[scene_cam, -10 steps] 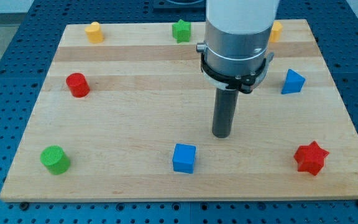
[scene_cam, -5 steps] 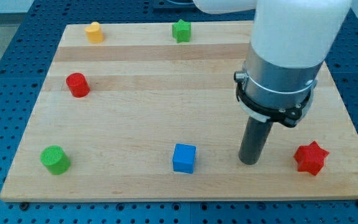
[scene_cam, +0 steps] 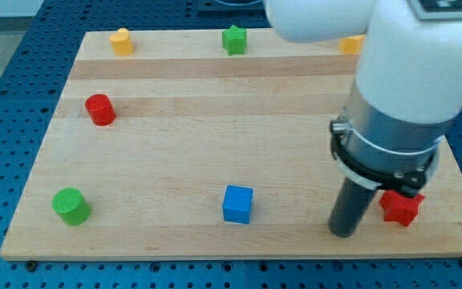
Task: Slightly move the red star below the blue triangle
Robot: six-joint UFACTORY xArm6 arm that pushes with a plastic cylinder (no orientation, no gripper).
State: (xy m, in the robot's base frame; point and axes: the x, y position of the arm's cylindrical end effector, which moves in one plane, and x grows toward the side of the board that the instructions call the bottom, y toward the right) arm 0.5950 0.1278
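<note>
The red star (scene_cam: 399, 209) lies near the board's bottom right corner, partly covered by the arm's body. My tip (scene_cam: 342, 234) touches the board just left of the star, about a block's width away, near the bottom edge. The blue triangle is hidden behind the arm's wide grey and white body (scene_cam: 399, 104).
A blue cube (scene_cam: 237, 204) sits left of my tip. A green cylinder (scene_cam: 70, 205) is at bottom left, a red cylinder (scene_cam: 99, 108) at left. A yellow block (scene_cam: 120, 40) and a green star (scene_cam: 233, 38) lie along the top; another yellow block (scene_cam: 351, 44) peeks out at top right.
My tip has moved from the board's middle toward the view's bottom right, ending close to the red star's left side. The arm now covers the blue triangle. The blocks have not moved.
</note>
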